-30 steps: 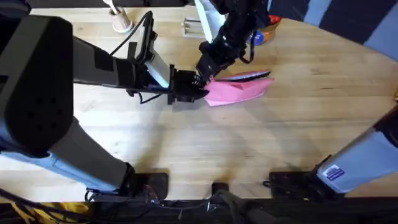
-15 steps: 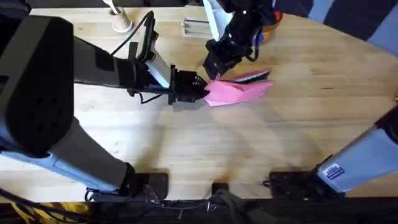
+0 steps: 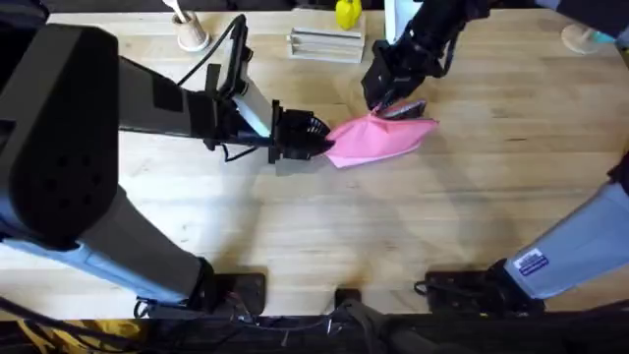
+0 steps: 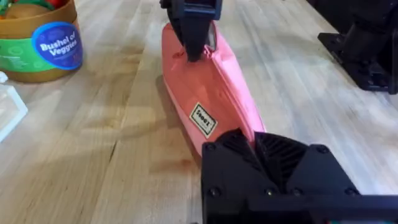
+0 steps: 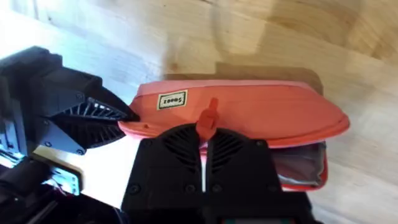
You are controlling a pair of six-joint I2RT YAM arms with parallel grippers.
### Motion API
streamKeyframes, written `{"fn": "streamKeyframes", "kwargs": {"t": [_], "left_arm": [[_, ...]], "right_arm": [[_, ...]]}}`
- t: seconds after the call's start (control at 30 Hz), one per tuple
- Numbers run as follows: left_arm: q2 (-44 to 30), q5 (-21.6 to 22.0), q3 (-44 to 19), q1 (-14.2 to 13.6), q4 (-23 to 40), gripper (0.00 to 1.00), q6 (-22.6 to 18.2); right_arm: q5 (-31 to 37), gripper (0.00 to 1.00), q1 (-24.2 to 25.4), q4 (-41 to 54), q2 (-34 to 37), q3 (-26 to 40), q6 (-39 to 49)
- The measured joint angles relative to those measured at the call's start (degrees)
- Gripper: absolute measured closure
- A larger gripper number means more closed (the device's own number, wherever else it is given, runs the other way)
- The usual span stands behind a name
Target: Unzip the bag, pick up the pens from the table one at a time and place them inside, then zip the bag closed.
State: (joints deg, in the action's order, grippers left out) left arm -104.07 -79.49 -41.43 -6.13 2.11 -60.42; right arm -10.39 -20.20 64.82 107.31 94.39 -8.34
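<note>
Two grippers are clamped on the bag (image 3: 378, 141), which lies in the middle of the table (image 3: 295, 226). Its left tip is pinched by the left gripper (image 3: 322, 147). The zipper tab (image 5: 207, 118) is held by the right gripper (image 3: 385, 104) and is best pulled straight along the top while the tip is kept tight. The tab is plain from the right wrist. The veggie tub (image 4: 38, 40) is seen from the left wrist.

"Bushel of Veggies" on tub (image 4: 38, 45)

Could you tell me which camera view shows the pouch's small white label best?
The left wrist view: the small white rectangular label faces the camera on the soft pink fabric pouch. The right wrist view shows it smaller; overhead it is indiscernible.
</note>
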Motion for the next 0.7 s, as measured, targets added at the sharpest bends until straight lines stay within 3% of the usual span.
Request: {"fn": "streamKeyframes", "kwargs": {"t": [0.17, 0.43, 0.7], "left_arm": [[-0.01, 0.06, -0.07, -0.06, 0.02, 0.957, 0.02], [-0.02, 0.9, 0.04, -0.05, 0.78, 0.957, 0.21], [-0.01, 1.22, 0.04, -0.22, 0.75, 0.957, 0.19]], "right_arm": [[-0.3, 0.968, 2.53, -0.01, 0.0, 0.0, -0.44], [6.13, 0.968, 10.74, -0.52, 0.0, 0.0, -4.72], [7.59, 0.968, 15.3, -1.27, 0.01, 0.0, -10.44]]}}
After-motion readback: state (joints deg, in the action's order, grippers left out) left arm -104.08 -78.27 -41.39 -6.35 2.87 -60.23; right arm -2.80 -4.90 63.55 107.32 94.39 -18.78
